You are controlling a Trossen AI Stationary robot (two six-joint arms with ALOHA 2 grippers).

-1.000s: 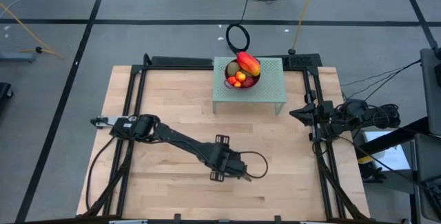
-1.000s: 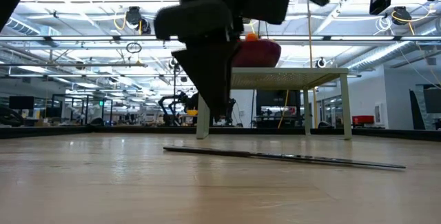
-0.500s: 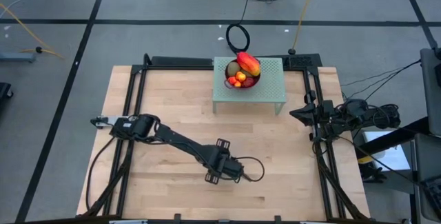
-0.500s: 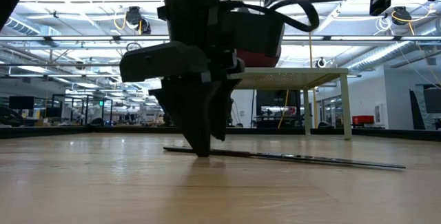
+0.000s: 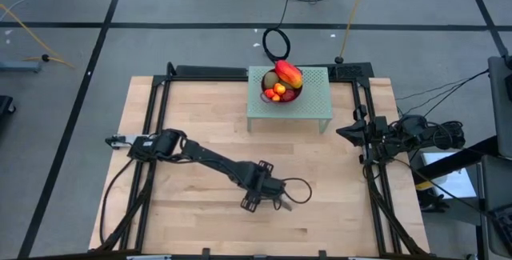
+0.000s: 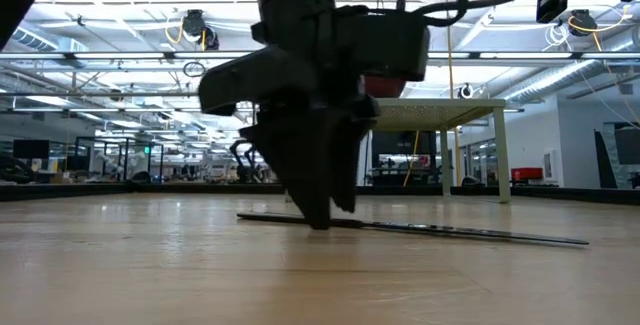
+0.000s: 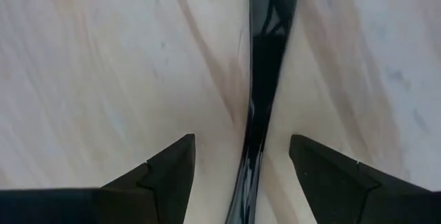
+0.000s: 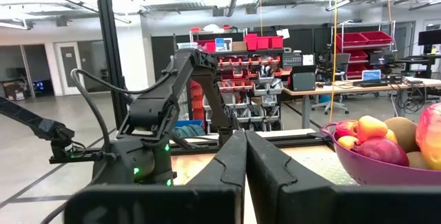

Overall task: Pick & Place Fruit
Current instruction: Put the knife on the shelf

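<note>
Both left gripper (image 7: 241,165) jaws stand apart astride the knife (image 7: 265,79); right gripper (image 8: 244,158) jaws together; no writing seems legible.

Two arms work at one wooden table (image 5: 192,116). One small perforated stand (image 5: 312,104) carries one purple bowl (image 5: 282,98). In the bowl lie one red-yellow mango (image 5: 289,73), one kiwi (image 5: 271,79) in plain sight and several tiny orange-red fruits (image 5: 278,90); their exact number cannot be told. One knife (image 6: 450,230) lies on the table.
</note>
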